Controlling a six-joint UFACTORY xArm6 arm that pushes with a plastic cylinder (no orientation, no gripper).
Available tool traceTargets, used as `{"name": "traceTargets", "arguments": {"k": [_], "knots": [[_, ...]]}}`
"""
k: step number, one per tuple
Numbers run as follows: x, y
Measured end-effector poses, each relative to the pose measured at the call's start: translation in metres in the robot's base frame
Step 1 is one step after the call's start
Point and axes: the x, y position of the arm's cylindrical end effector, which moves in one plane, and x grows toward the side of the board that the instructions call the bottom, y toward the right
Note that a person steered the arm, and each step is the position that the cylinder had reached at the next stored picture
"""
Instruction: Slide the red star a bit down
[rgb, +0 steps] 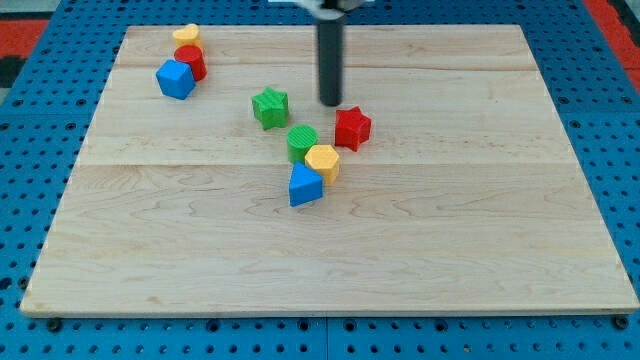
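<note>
Red star (352, 128) near board centre, just below-right of my tip (331, 104) (a bare rod, no jaws to open or close), apparently not quite touching; yellow block (323, 160) lower-left.

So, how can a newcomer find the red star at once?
Look near the middle of the wooden board, just right of my tip. The red star sits right of the green star; the only other red block is far off at upper left.

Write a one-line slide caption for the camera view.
My tip stands just above and left of the red star, with the green star further left on the wooden board.
</note>
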Motion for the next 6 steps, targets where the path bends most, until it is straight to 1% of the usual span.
{"name": "traceTargets", "arguments": {"k": [1, 2, 3, 4, 5, 6], "knots": [[-0.039, -0.052], [-0.029, -0.118], [0.035, -0.077], [0.048, -0.075], [0.003, -0.050], [0.040, -0.007]]}}
